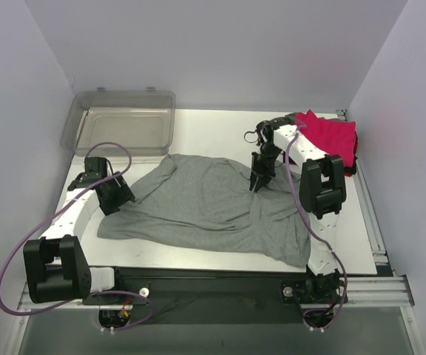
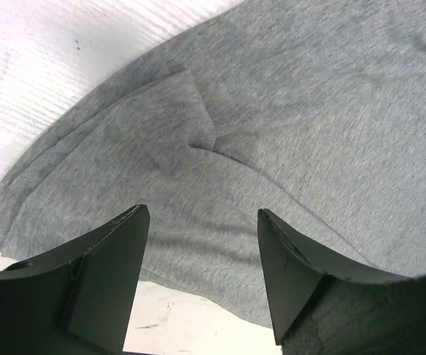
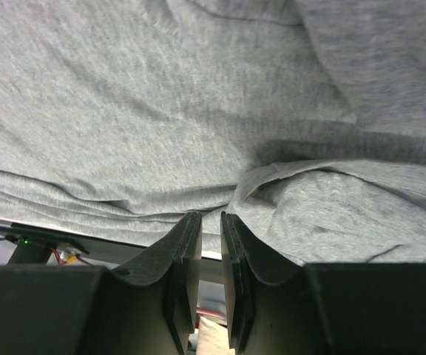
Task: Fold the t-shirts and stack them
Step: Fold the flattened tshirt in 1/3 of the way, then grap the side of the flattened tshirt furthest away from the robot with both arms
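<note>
Left rear: clear plastic bin (image 1: 120, 126) on the white table (image 1: 213, 137), well apart from the work.

Left gripper (image 2: 202, 214): low over the left edge of the large heather-grey short-sleeved t-shirt (image 1: 205, 207). Jaws stand wide apart with nothing between them.

Middle: the grey shirt lies spread across the table, rumpled, with no clean fold in it.

Right gripper (image 3: 211, 216): above the shirt's far right part, pointing down. Jaws are parted only a slit and hold no cloth.

Right rear corner: bright pink-red folded shirt (image 1: 333, 137). A dark edge shows under it; I cannot tell what it is.

Step, as I judge it: laying out the grey shirt, first fold not yet made. Next move calls for each gripper to take an edge. The right one would need to spread wider first, or come down on a ridge.

Views: the left wrist view alone shows a sleeve flap lying across the body beside bare table. The right wrist view alone shows the slit and a puckered ridge just ahead of the fingers. Only the overhead view takes in the bin and the pink-red shirt.
</note>
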